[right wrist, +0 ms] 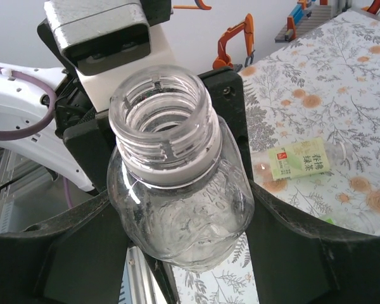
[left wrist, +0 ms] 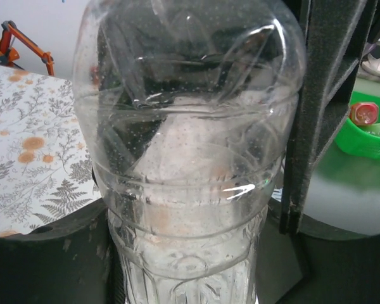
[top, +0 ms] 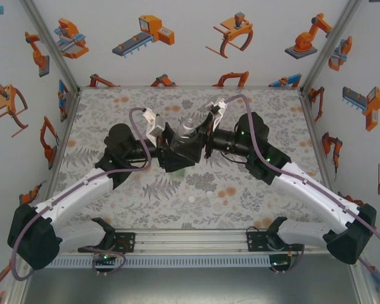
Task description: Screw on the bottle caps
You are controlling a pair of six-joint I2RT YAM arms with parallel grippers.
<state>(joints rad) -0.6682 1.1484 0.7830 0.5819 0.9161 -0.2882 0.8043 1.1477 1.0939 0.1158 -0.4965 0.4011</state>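
My right gripper [right wrist: 177, 231] pinches the clear bottle [right wrist: 177, 183] below its open threaded neck. My left gripper [left wrist: 190, 190] is clamped on its body, mid-table. The labelled bottle [right wrist: 301, 158] lies on the table [right wrist: 342, 76]. Its label is pale yellow-green with green Chinese characters and a red logo, too small to read.

- Left arm [top: 76, 190] and right arm [top: 310, 190] look the same tbh: glossy white lower links, then matte black further out.
- There's a bulky black joint housing [top: 31, 234] at the outer end of each white link.
- The bases are black brackets [top: 111, 237] bolted to a silver rail [top: 190, 240].
- A dusty purple cable [top: 239, 96] runs along each arm.
- Tiny green lights [top: 266, 158] glow on the right arm's black section.
- The wrist camera is a grey box [right wrist: 98, 28] on a white mount [right wrist: 123, 69].
- The jaws are black and blocky, with a grainy surface.
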